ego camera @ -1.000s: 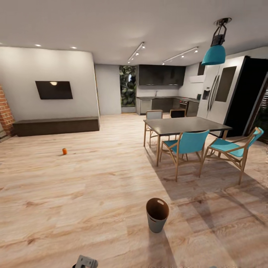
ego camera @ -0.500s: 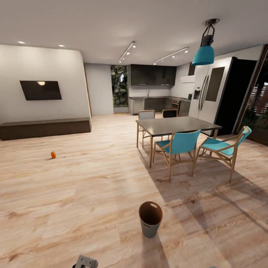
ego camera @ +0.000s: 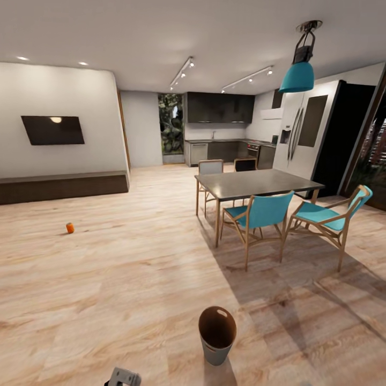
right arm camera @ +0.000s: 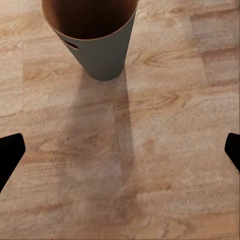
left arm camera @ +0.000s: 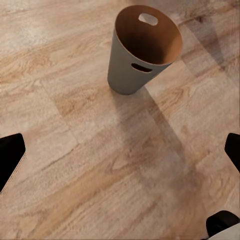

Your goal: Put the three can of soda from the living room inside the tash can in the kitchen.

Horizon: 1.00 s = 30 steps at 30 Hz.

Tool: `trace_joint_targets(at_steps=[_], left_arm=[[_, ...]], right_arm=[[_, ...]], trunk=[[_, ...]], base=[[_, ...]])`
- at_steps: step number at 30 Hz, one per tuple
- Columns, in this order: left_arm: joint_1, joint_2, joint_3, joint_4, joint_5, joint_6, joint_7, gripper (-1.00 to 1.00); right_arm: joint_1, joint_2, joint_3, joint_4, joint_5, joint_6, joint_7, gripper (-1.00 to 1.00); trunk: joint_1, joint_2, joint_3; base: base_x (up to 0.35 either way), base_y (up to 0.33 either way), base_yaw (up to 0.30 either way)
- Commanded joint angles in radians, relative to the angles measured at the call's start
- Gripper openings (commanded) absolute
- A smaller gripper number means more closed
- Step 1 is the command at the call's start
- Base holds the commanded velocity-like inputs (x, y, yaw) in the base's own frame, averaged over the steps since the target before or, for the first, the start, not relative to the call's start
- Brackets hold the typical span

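One orange-red can of soda [ego camera: 70, 228] stands on the wood floor far off to the left, in front of a low dark bench. The tash can [ego camera: 217, 335] stands upright on the floor just ahead of me, grey outside and brown inside, with an oval hand slot. My left gripper [left arm camera: 121, 155] hangs open above bare floor, with the tash can [left arm camera: 142, 47] a short way beyond its fingers. My right gripper [right arm camera: 121, 152] is open too and holds nothing, with the tash can [right arm camera: 95, 40] ahead of it. I see nothing inside the tash can.
A dark dining table [ego camera: 257, 183] with teal chairs [ego camera: 260, 217] stands ahead on the right, under a teal pendant lamp [ego camera: 299, 75]. A fridge [ego camera: 305, 134] and kitchen counters lie behind it. A wall TV [ego camera: 52, 130] hangs over the bench [ego camera: 61, 186]. A grey part of my left arm [ego camera: 122, 378] shows at the bottom edge.
The whole view has shifted: the camera turned right and moved forward, so the tash can now sits nearer and lower in the picture. The things themselves have not moved.
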Motion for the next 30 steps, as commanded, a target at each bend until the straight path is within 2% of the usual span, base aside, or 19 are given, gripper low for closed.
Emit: trace_joint_targets(at_steps=[1,20,30], left_arm=[[0.0,0.0,0.0,0.0,0.0,0.0,0.0,1.0],[0.0,0.0,0.0,0.0,0.0,0.0,-0.003,1.0],[0.0,0.0,0.0,0.0,0.0,0.0,-0.003,1.0]], right_arm=[[0.0,0.0,0.0,0.0,0.0,0.0,0.0,1.0],[0.0,0.0,0.001,0.013,0.002,-0.002,-0.004,1.0],[0.0,0.0,0.001,0.014,0.002,-0.003,-0.004,1.0]], trunk=[[0.0,0.0,0.0],[0.0,0.0,0.0],[0.0,0.0,0.0]], base=[[0.315,-0.001,0.0],[0.309,0.0,0.0],[0.071,0.0,0.0]])
